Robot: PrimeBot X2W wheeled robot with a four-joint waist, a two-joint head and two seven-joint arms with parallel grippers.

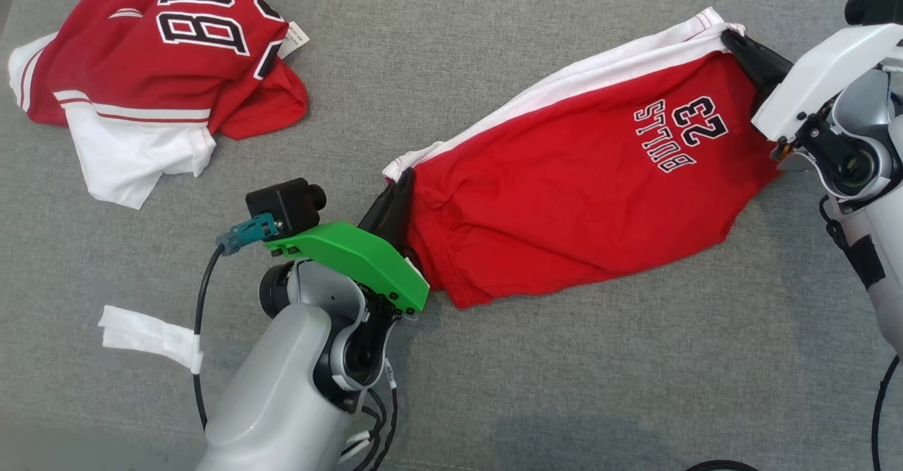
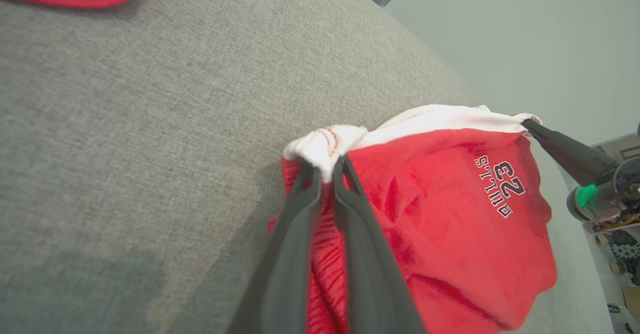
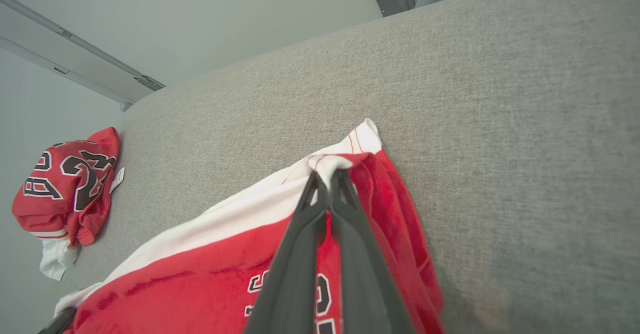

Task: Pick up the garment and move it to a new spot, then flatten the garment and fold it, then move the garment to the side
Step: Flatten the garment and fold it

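We have the red shorts [image 1: 585, 196] stretched between both grippers, right of centre toward 2 o'clock in the head view.
Our left gripper [image 1: 401, 189] is pinched nearly closed on the white-banded corner at the shorts' 8 o'clock end. Our right gripper [image 1: 737, 39] is clamped fully closed on the corner at their 2 o'clock end. A crumpled red jersey [image 1: 155, 55] lies well apart at 10 o'clock on the grey fabric surface [image 1: 494, 386].

The head view's top edge is cutting off the crumpled jersey [image 1: 162, 55]; the right tool's [image 3: 327, 174] fingers are hiding part of the shorts' [image 3: 200, 274] number in the right wrist view.
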